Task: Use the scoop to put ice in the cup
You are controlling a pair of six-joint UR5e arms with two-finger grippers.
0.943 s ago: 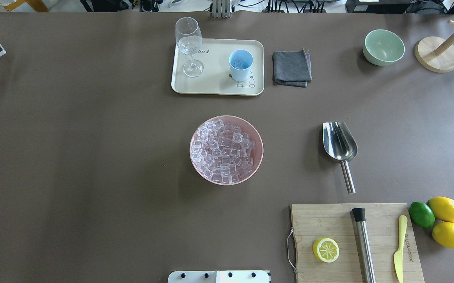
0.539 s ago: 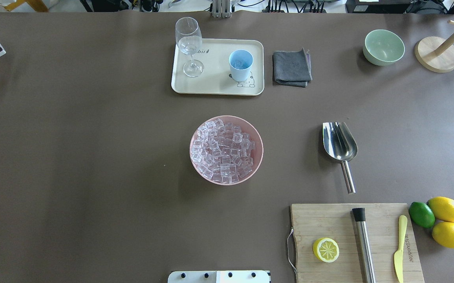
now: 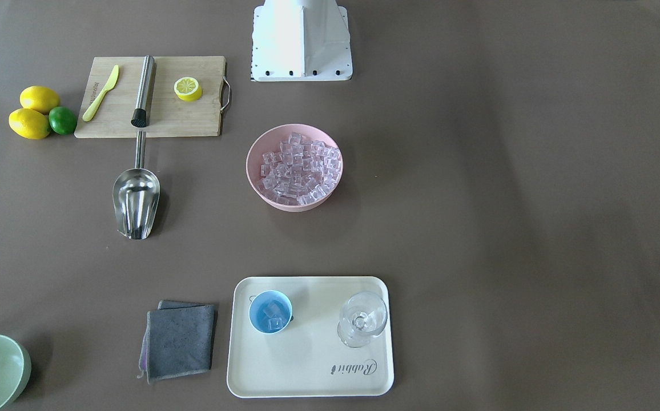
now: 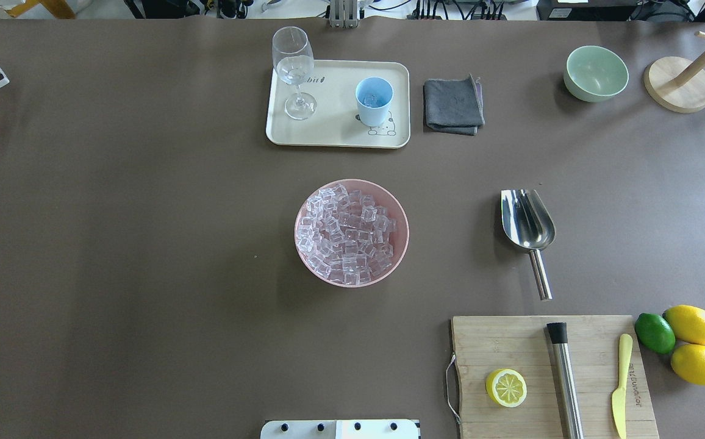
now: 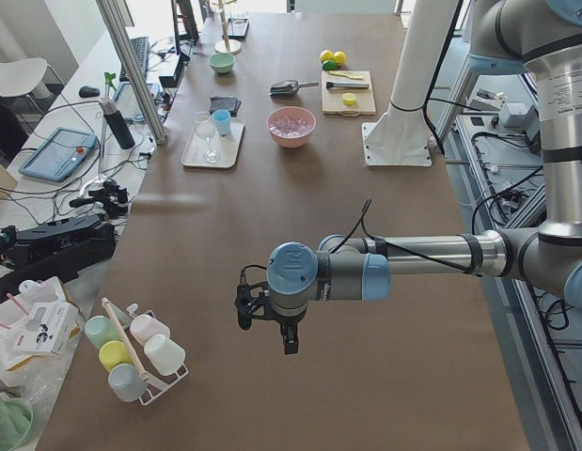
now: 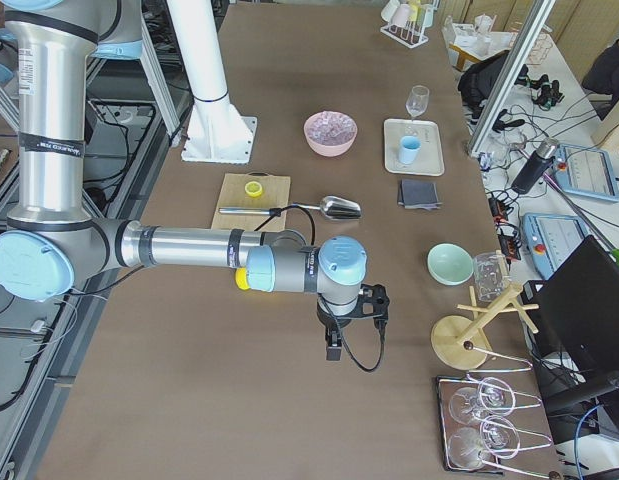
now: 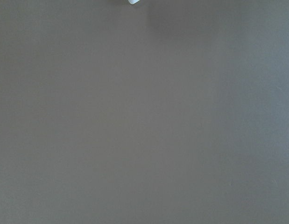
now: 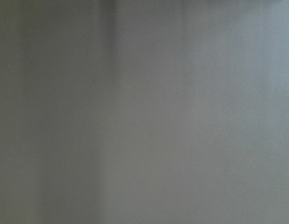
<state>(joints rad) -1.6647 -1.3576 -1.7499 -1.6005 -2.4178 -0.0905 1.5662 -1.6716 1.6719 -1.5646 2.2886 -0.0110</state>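
Both grippers hang over plain brown table (image 4: 145, 244) at its opposite ends, the left gripper (image 5: 265, 321) and the right gripper (image 6: 352, 320) showing only side-on, so whether their jaws stand apart or together cannot be told. Between them, the scoop (image 4: 528, 222) lies flat, its handle end just short of the cutting board (image 4: 499, 341) edge and well apart from the pink bowl (image 4: 399, 213) heaped with ice (image 4: 346, 235). Wide brown stretches separate bowl from tray (image 4: 334, 137), where the cup (image 4: 374, 100), holding a few cubes, stands near the rim on the robot's right.
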